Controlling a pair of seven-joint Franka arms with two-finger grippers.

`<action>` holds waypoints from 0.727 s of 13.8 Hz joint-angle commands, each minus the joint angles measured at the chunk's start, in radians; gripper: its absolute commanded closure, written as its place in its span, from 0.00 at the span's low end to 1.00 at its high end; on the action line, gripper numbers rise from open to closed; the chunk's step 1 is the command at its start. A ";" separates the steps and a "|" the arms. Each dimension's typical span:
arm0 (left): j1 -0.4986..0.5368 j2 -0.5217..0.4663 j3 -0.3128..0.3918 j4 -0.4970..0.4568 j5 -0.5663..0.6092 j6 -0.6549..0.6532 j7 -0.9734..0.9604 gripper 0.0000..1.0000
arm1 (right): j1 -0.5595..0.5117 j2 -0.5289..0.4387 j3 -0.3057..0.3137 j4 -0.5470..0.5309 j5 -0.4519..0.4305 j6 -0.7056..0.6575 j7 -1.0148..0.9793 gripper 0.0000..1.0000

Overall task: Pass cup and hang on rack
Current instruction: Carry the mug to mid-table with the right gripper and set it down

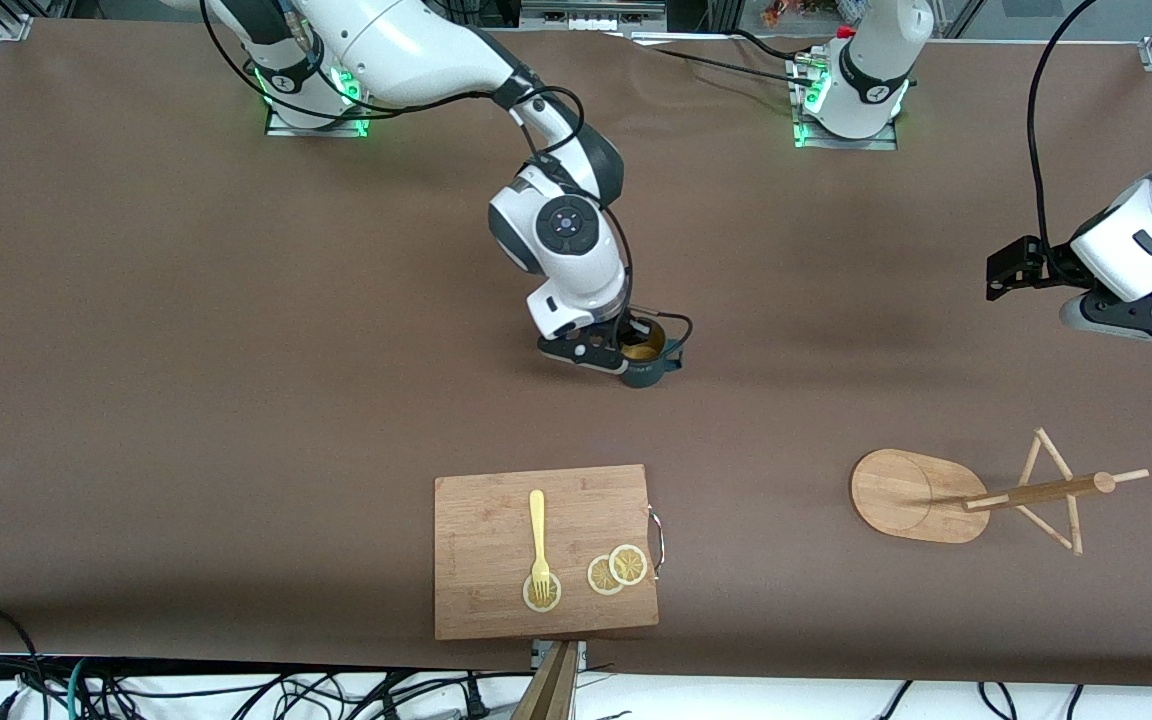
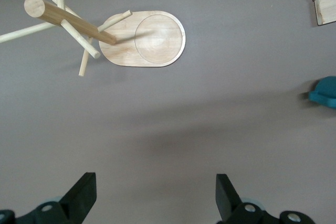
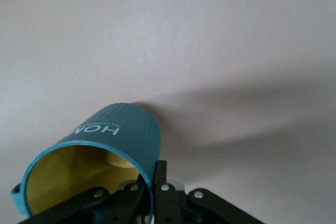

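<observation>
The cup (image 1: 648, 373) is dark teal with a mustard-yellow inside and is held near the middle of the table. My right gripper (image 1: 604, 352) is shut on the cup's rim. In the right wrist view one finger is inside the cup (image 3: 118, 132) and the other is outside the wall, at the right gripper (image 3: 153, 176). Whether the cup touches the table I cannot tell. The rack (image 1: 921, 496) stands toward the left arm's end, nearer the front camera. My left gripper (image 1: 1131, 318) waits open and empty above that end. The left wrist view shows the left gripper (image 2: 156, 198), the rack (image 2: 144, 40) and a bit of the cup (image 2: 325, 93).
A wooden cutting board (image 1: 496, 600) lies near the table's front edge, nearer the front camera than the cup. It carries a yellow fork (image 1: 538, 540) and three lemon slices (image 1: 616, 570). One corner of the board (image 2: 326, 1) shows in the left wrist view.
</observation>
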 commanded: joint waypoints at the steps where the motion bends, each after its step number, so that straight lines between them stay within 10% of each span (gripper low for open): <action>1: 0.001 -0.005 0.001 0.011 -0.003 -0.018 0.001 0.00 | 0.029 0.041 -0.009 0.057 0.003 -0.003 -0.016 1.00; 8: -0.001 -0.004 -0.005 0.012 0.010 -0.018 0.003 0.00 | 0.081 0.093 -0.009 0.087 0.005 0.008 -0.021 0.95; 9: -0.001 -0.001 -0.005 0.012 0.010 -0.018 0.001 0.00 | 0.086 0.093 -0.009 0.087 0.005 0.008 -0.021 0.79; 10: -0.001 0.001 -0.004 0.014 0.010 -0.016 0.005 0.00 | 0.086 0.092 -0.009 0.087 0.003 0.008 -0.022 0.01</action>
